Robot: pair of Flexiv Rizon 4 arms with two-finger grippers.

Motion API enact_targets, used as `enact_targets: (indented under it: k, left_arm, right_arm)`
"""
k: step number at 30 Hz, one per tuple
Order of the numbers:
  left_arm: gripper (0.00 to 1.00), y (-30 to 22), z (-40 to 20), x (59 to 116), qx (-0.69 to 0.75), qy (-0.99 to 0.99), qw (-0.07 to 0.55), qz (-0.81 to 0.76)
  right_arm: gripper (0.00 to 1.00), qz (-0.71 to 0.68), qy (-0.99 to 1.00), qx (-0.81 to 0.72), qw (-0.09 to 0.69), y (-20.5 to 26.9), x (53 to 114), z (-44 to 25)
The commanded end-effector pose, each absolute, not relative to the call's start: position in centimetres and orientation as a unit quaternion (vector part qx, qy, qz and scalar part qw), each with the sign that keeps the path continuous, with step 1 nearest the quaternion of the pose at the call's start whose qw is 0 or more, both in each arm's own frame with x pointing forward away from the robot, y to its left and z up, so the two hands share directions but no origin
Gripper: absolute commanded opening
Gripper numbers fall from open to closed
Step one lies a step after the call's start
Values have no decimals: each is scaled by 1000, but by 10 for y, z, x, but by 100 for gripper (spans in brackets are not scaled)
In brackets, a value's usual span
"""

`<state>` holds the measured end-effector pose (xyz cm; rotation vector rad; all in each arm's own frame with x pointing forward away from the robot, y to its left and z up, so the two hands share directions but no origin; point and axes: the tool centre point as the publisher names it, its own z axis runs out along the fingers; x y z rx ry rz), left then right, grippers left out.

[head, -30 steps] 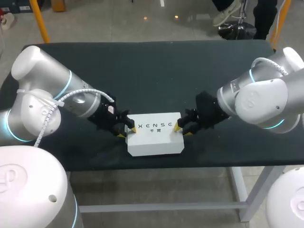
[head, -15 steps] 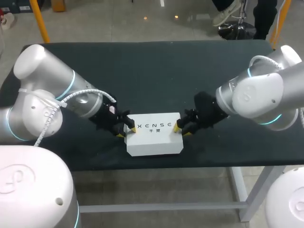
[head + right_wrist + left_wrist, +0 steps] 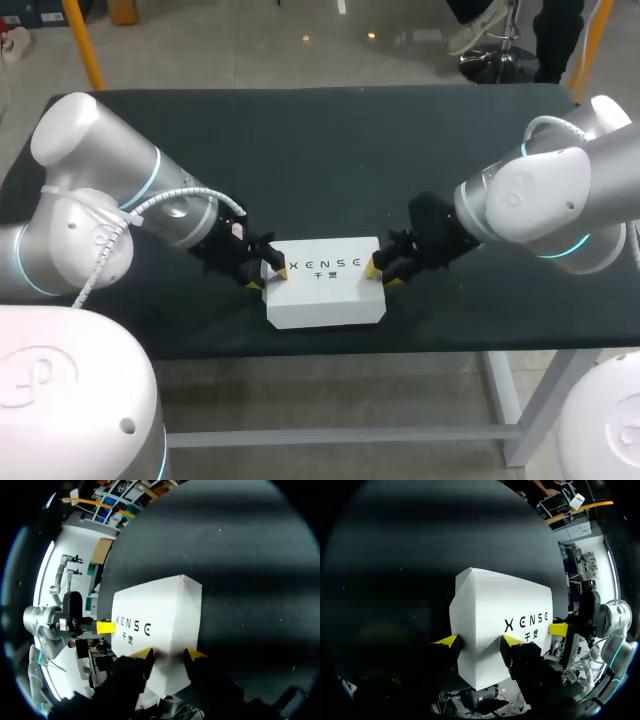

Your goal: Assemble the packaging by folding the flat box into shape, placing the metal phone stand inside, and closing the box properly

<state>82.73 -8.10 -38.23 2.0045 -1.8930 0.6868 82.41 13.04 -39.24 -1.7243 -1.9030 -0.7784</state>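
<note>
A white box (image 3: 325, 290), folded and closed with dark print on its lid, lies near the table's front edge. My left gripper (image 3: 262, 277) is at the box's left end. In the left wrist view the box (image 3: 505, 605) has its left edge between the open fingers of the gripper (image 3: 480, 641), one tip on the lid and one against the side wall. My right gripper (image 3: 380, 272) is at the right end. In the right wrist view that gripper (image 3: 170, 654) straddles the box's (image 3: 155, 615) edge the same way, open. No phone stand is visible.
The dark table (image 3: 330, 150) stretches behind the box. The table's front edge (image 3: 330, 350) runs close below the box. Each wrist view shows the other arm's yellow tip at the far end of the box.
The box and both grippers stay where they were. My right arm's elbow has shifted slightly to the left, and my left arm's upper part has risen a little.
</note>
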Motion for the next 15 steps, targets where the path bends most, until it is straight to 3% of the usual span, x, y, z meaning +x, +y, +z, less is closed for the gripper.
enact_targets:
  k: [1,5,15]
  left_arm:
    - [54,-86,-385,827,699,-659,148,238]
    - [51,-86,-385,827,699,-659,148,238]
    - [59,-91,-384,829,691,-666,149,237]
  right_arm:
    - [43,-284,-691,-624,230,136,824,-395]
    - [40,-284,-691,-624,230,136,824,-395]
    - [45,-283,-694,-620,233,140,824,-396]
